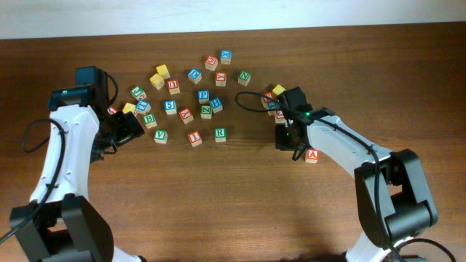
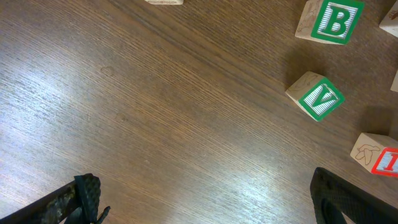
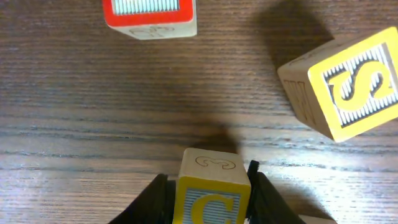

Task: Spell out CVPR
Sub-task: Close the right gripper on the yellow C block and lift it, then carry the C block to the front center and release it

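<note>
**C cube [image 3: 211, 186] pinched by the right gripper [image 3: 208, 190]**

In the right wrist view the C cube sat between the two black fingers [image 3: 152, 199], which pressed against its left and right sides. Its face with the yellow letter was turned toward the camera. Whether it rested on the wood or hung just above it could not be told. From overhead the cube itself was hidden under the right gripper [image 1: 285, 138], right of the main scatter of cubes.

Ahead of it and to the right lay a tilted yellow S cube [image 3: 348, 87], and ahead to the left a red-framed cube [image 3: 149, 15]; both were apart from it. A red A cube [image 1: 312, 155] lay just beside the right arm.

The other three letters lay in the scatter on the table [image 1: 218, 204]: the blue P cube [image 1: 203, 95] further back, the green R cube [image 1: 220, 134] and the green V cube [image 1: 160, 135] along the near edge.

The left gripper [image 1: 127, 129] had its fingers spread wide over bare wood and held nothing. The V cube lay ahead of it on the right, beyond it a green B cube [image 2: 333, 20].
</note>
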`<move>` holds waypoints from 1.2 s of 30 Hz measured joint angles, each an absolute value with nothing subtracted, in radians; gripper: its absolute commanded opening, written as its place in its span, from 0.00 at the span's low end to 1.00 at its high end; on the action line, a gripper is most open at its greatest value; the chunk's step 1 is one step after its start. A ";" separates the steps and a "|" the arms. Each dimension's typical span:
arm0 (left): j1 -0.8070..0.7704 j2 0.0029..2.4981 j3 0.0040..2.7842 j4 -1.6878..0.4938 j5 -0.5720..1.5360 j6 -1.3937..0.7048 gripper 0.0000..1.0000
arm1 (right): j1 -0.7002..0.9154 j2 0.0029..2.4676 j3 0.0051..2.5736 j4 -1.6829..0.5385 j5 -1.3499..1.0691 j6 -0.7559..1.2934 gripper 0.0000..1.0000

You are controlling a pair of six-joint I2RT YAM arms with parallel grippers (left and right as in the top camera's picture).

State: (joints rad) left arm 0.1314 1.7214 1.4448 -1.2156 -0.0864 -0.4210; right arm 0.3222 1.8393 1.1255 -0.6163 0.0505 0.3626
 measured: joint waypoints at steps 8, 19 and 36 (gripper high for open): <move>0.131 1.721 1.445 -1.216 -0.086 -0.421 0.99 | 0.325 1.839 1.298 -0.814 -0.093 0.361 0.23; 0.131 1.721 1.445 -1.216 -0.087 -0.421 0.99 | 0.710 1.824 1.378 -0.831 -0.155 0.640 0.22; 0.131 1.721 1.445 -1.216 -0.086 -0.421 0.99 | 0.882 2.014 1.378 -0.638 0.019 0.868 0.33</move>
